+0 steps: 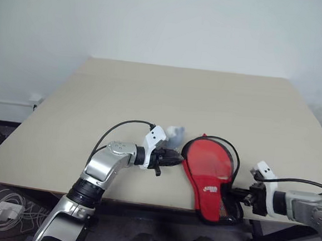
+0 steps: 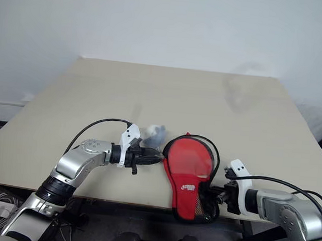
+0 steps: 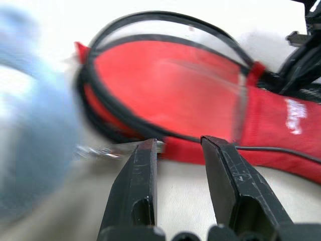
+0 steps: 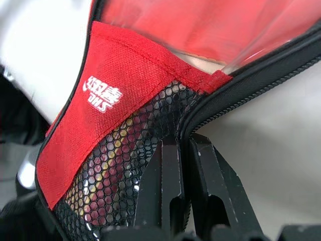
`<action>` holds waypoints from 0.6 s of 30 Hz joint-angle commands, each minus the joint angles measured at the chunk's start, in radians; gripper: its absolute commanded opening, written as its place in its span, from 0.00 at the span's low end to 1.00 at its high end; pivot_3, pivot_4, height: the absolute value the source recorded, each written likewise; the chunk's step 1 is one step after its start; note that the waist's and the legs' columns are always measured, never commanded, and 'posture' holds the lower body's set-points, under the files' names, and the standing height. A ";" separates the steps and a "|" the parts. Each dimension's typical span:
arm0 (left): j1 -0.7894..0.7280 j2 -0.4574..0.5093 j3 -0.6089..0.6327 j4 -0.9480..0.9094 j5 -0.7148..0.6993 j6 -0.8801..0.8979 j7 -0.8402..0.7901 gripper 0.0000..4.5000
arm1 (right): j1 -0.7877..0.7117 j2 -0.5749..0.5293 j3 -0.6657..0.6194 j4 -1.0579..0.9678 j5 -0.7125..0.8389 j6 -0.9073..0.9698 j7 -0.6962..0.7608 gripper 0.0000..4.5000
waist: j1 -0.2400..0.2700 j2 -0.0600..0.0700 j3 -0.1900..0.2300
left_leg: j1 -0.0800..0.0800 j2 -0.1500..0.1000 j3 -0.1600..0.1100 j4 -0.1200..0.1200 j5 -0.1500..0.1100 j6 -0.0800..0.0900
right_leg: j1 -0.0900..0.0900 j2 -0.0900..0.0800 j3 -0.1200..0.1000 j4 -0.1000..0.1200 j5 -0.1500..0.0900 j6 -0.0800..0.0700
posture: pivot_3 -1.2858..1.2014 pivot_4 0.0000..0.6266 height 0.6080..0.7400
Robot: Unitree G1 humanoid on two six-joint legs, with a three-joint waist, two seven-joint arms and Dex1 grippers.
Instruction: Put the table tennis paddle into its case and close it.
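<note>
The red fabric case (image 1: 212, 180) lies at the near edge of the pale, smooth tabletop (image 1: 168, 99), its narrow handle end overhanging that edge. The case is paddle-shaped, with black trim, a black honeycomb mesh patch (image 4: 120, 186) over the handle end and a small white logo (image 4: 103, 94) stitched on woven red cloth. Its zip is undone around the round end, where the black edge stands up in a loop. A smooth red face shows inside the round end; whether this is the paddle cannot be told. The right end effector (image 1: 243, 197) sits at the case's handle end, its two black fingers pressed together on the black zip edge beside the mesh. The left end effector (image 1: 176, 159) is at the opposite, round end of the case, its fingers (image 3: 143, 181) slightly spread, tips just beside the black rim. A blurred pale grey-blue object (image 1: 175, 135) lies on the tabletop just beyond the left end effector.
</note>
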 commanded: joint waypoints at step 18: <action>-0.027 0.003 0.005 0.018 0.017 -0.054 -0.030 0.31 | 0.114 -0.031 -0.145 -0.090 0.052 -0.004 -0.013 0.34 | -0.002 0.000 0.000 | 0.001 0.000 0.000 0.001 -0.001 0.002 | 0.001 0.000 0.000 0.000 0.000 0.001 | 0.52 0.00 0.82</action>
